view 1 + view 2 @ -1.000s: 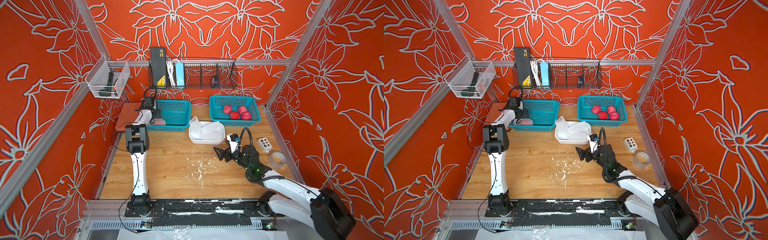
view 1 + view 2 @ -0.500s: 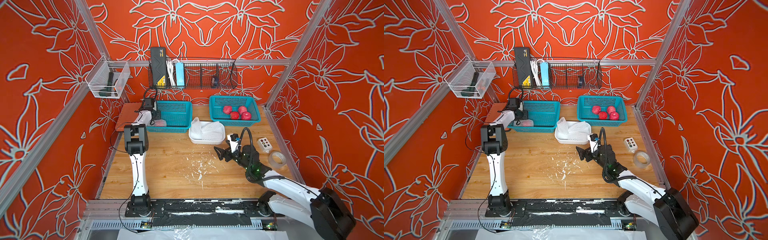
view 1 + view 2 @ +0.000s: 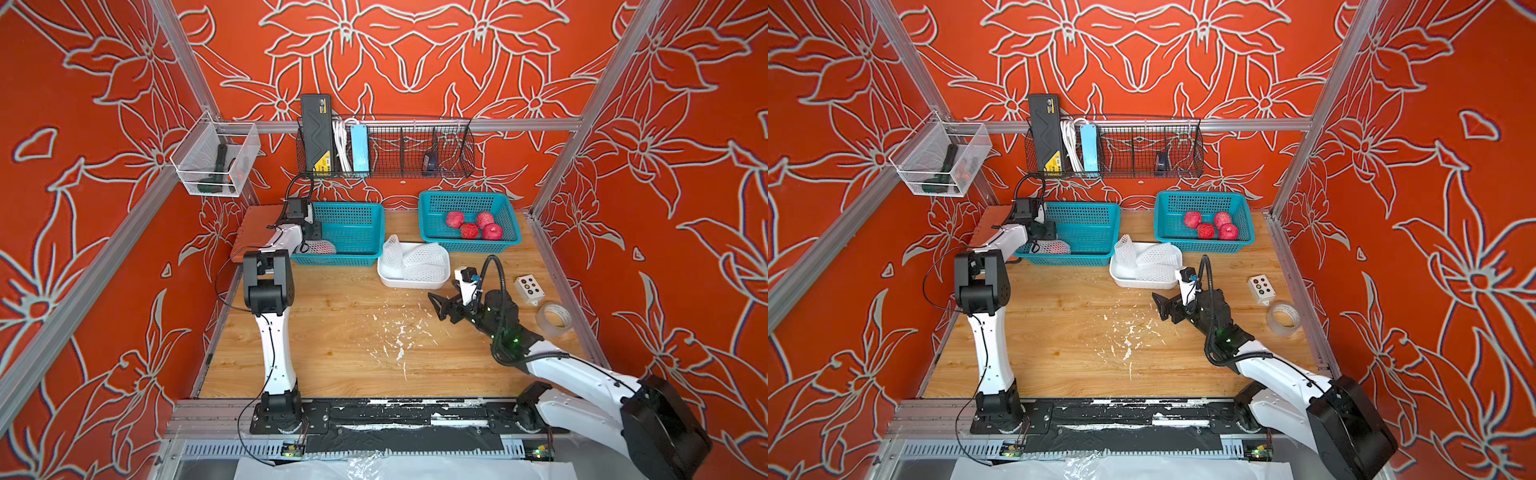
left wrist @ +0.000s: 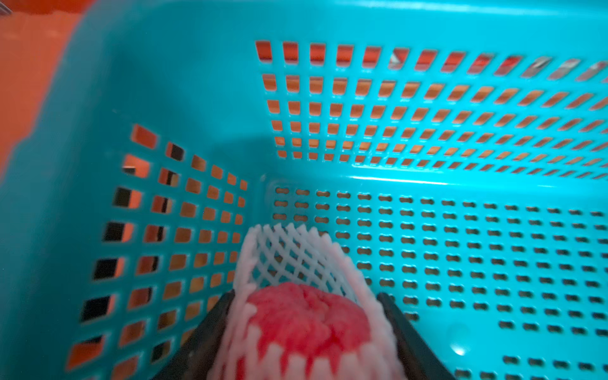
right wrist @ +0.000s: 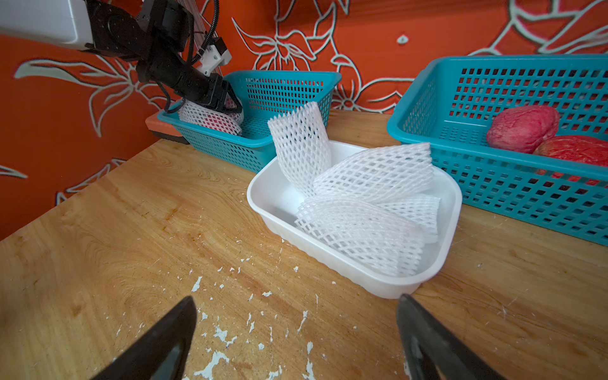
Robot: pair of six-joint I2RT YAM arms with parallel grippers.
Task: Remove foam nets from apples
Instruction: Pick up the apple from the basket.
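- A wooden table (image 3: 332, 353) fills the floor of a small booth. Its boards are light brown with visible grain.
- White foam crumbs (image 3: 399, 336) are scattered over the middle of the table.
- The walls (image 3: 415, 50) are orange-red and printed with large white flower outlines. Silver metal posts (image 3: 582, 124) frame the corners.
- A black wire shelf (image 3: 415, 145) hangs on the back wall. It holds a black box, white cable and a blue strip.
- A clear bin (image 3: 245, 149) hangs on the left wall with a dark object inside.
- Two teal baskets stand at the back of the table, well apart.
- The left basket (image 3: 349, 216) holds one netted apple (image 3: 320, 248) in its near left corner.
- The left tool (image 4: 306, 294) reaches into that basket. Its dark fingers (image 4: 217, 316) press against both sides of the netted apple, grasping it.
- The right basket (image 3: 465, 203) holds four bare apples (image 3: 469, 230), red-pink, close together.
- A white tray (image 3: 411, 282) sits in front of the gap between the baskets. Loose nets (image 3: 424, 259) are piled in it, one standing up over the rim.
- The right tool (image 5: 297, 301) hovers above the table near the tray, spread wide and holding nothing.
- A small button box (image 3: 528, 287) and a roll of clear tape (image 3: 552, 318) lie near the right edge.
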